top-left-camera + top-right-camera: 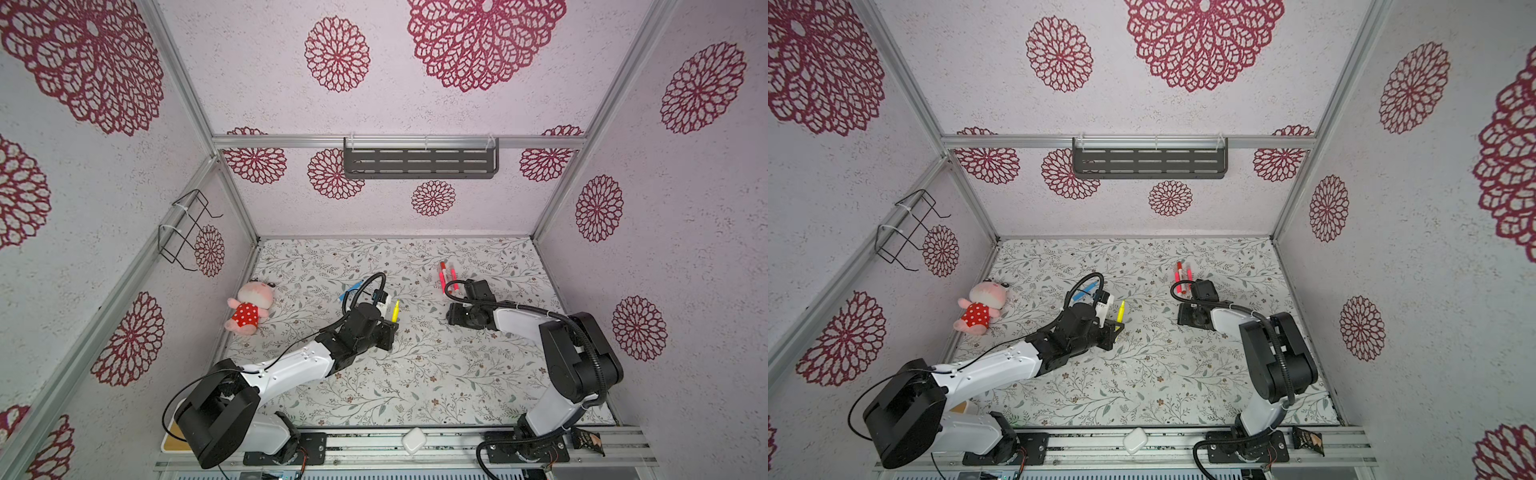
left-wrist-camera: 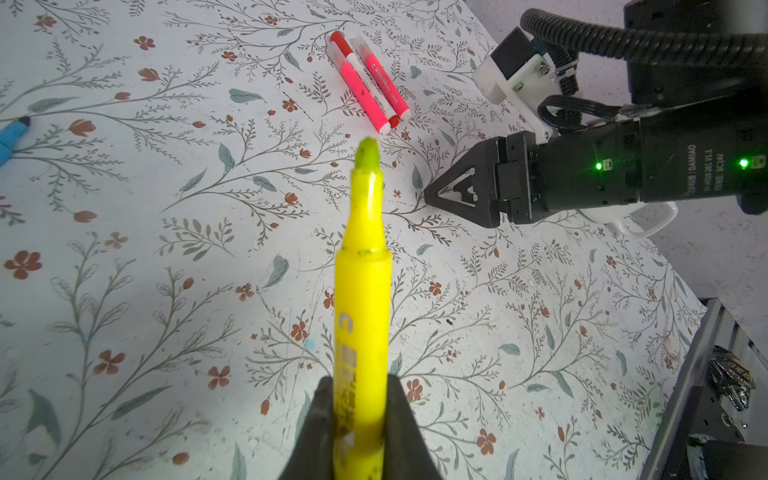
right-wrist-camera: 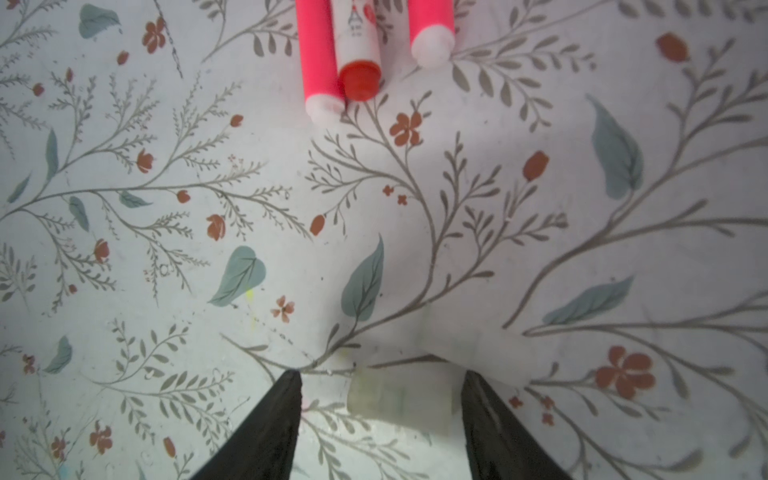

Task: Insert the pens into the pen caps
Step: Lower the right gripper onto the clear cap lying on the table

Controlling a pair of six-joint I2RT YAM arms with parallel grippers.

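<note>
Left gripper (image 2: pixel 358 390) clamps the yellow pen (image 2: pixel 361 291) by its barrel, bare tip forward, likely ready for capping. Right gripper (image 3: pixel 380 372) stands part open astride a clear cap (image 3: pixel 401 405) on the mat (image 3: pixel 124 249), seemingly to grasp it.

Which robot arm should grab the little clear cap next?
Right: the right gripper stands open astride the clear cap, while the left gripper is shut on the yellow pen.

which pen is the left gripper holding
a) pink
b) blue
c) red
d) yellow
d: in the left wrist view the left gripper is shut on the yellow pen, while the blue pen lies apart from it.
</note>
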